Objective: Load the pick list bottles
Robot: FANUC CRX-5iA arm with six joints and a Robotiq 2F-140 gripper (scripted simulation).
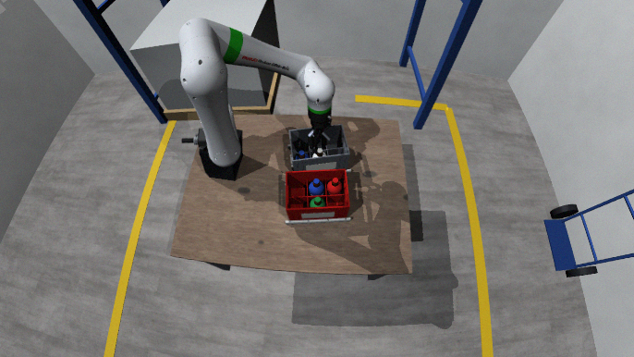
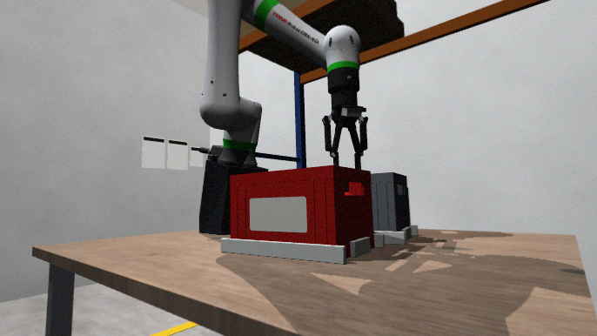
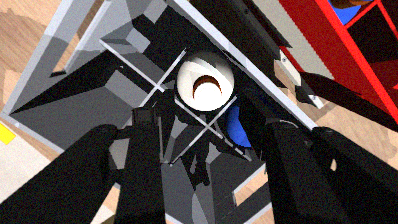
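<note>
The red crate [image 1: 294, 214] [image 2: 283, 184] stands on the table with a blue bottle [image 1: 316, 188], a red bottle [image 1: 335, 187] and a green bottle [image 1: 317, 203] upright in it. Behind it is the grey crate [image 1: 298, 164] [image 2: 386, 204] [image 3: 36, 57]. In the grey crate stand a white bottle [image 1: 320, 152] [image 3: 190, 75] and a blue bottle [image 1: 301, 153] [image 3: 239, 127], in neighbouring compartments along the side nearest the red crate. My gripper [image 1: 318, 140] [image 2: 346, 163] [image 3: 207, 104] is partly open, pointing down over the grey crate, with nothing held. The pick list cannot be made out.
Light grey strips [image 1: 319, 221] [image 2: 283, 251] lie on the table [image 1: 222, 227] [image 2: 130, 261] along the crates' bases. The two crates stand close together. The robot's black base [image 1: 222, 167] [image 2: 214, 196] is to their left. Blue rack posts stand behind.
</note>
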